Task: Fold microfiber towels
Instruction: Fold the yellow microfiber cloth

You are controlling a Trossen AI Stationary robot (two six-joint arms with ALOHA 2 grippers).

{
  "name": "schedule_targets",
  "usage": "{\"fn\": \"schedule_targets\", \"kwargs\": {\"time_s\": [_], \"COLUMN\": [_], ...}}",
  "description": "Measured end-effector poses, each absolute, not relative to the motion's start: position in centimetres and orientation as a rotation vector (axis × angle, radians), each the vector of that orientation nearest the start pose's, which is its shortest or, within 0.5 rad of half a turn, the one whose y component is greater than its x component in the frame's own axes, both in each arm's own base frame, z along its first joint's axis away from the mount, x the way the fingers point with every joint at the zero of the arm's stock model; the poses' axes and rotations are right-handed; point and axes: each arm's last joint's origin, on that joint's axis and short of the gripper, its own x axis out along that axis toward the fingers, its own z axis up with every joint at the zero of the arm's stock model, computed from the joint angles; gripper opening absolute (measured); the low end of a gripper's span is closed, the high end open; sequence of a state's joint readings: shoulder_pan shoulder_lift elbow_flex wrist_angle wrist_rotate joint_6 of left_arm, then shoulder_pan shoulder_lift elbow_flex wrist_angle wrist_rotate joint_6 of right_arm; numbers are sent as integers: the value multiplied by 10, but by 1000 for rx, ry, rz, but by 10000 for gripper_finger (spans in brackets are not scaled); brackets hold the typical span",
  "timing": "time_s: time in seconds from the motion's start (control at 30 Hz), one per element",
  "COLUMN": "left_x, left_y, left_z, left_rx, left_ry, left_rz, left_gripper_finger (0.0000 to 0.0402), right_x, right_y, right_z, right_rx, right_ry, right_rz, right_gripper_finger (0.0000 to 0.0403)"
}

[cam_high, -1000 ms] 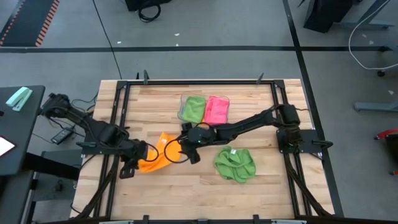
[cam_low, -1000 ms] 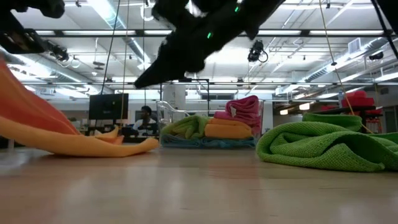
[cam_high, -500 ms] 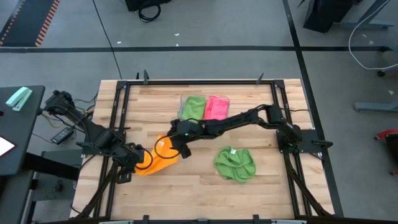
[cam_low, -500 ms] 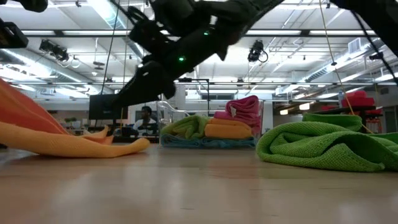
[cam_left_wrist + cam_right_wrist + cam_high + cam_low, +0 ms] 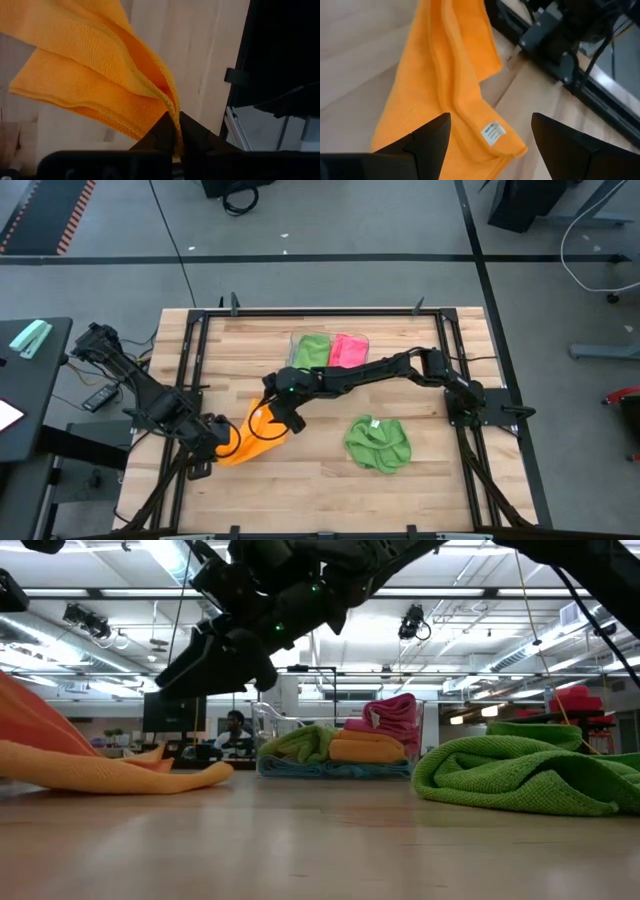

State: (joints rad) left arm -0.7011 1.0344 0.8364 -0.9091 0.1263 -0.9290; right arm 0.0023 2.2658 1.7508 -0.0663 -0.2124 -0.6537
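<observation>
While my left gripper (image 5: 172, 131) pinches the hemmed corner of the orange microfiber towel (image 5: 255, 430) between nearly closed fingers, the cloth fans away from them across bare table (image 5: 300, 480) planks. My right gripper (image 5: 490, 137) hovers spread wide and empty over the towel's far edge, its white label (image 5: 493, 132) between my fingertips. The table frame (image 5: 555, 60) runs just beyond that edge. A green towel (image 5: 377, 443) lies well clear.

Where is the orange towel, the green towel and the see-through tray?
orange towel (image 5: 258, 432), high view, middle of the cloth.
green towel (image 5: 377, 443), high view, middle of the crumpled heap.
clear tray (image 5: 262, 730), low view, its left wall.
</observation>
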Motion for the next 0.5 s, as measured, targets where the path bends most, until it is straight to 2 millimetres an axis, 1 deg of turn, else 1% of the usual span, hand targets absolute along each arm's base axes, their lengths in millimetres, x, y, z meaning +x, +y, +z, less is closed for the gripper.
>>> {"fn": "schedule_targets", "kwargs": {"time_s": [0.17, 0.3, 0.4, 0.5], "left_x": [135, 136, 138, 138], "left_y": [-120, -121, -122, -122], "left_z": [255, 254, 253, 253], "left_rx": [-471, -467, -461, -462], "left_ry": [1313, 1300, 1298, 1295], "left_rz": [-171, -157, -161, -160], "left_gripper_finger": [11, 27, 39, 35], "right_x": [517, 519, 518, 514], "right_y": [4, 1, 0, 0], "right_z": [183, 180, 173, 169], "right_rx": [-571, -566, -536, -522], "right_ry": [428, 417, 460, 503], "right_rz": [387, 377, 380, 392], "right_gripper_finger": [286, 286, 286, 286]}}
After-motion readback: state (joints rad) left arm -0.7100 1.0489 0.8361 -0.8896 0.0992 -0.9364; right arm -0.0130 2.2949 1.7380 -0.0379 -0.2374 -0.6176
